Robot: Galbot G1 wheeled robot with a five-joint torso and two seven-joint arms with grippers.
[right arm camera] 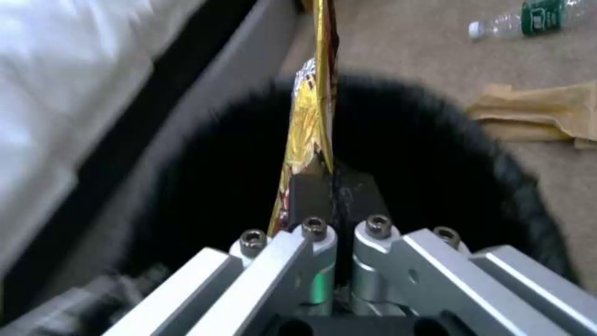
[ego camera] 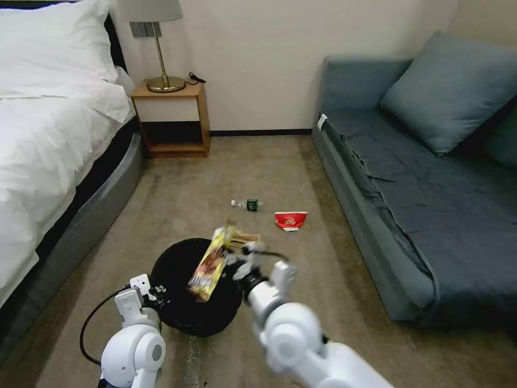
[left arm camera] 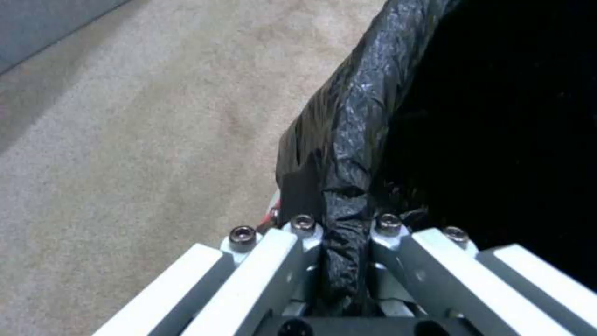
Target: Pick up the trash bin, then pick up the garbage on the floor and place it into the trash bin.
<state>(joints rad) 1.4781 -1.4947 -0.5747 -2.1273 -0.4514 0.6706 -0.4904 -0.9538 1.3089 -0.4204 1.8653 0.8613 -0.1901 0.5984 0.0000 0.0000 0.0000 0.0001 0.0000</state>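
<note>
Head view: we see bin [ego camera: 183, 315] held off floor [ego camera: 177, 194], wrapper [ego camera: 211, 264] over it, bottle [ego camera: 247, 204], carton [ego camera: 291, 220] beyond.
Left wrist: left end effector [left arm camera: 345, 242] clamps bin rim.
Right wrist: right end effector [right arm camera: 336, 205] pinches wrapper; paper bag [right arm camera: 541, 116] beside bin.

Even soft room light; right arm [ego camera: 291, 323] motion-blurred.

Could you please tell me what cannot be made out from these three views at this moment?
- Inside of the trash bin: all views show only black liner, so any contents are hidden.
- Print on the snack wrapper: motion-blurred in the head view, edge-on in the right wrist view.
- Right gripper: blurred in the head view.
- Bottle label text: too small.
- Brown paper bag: partly covered by the wrapper and right gripper in the head view.
</note>
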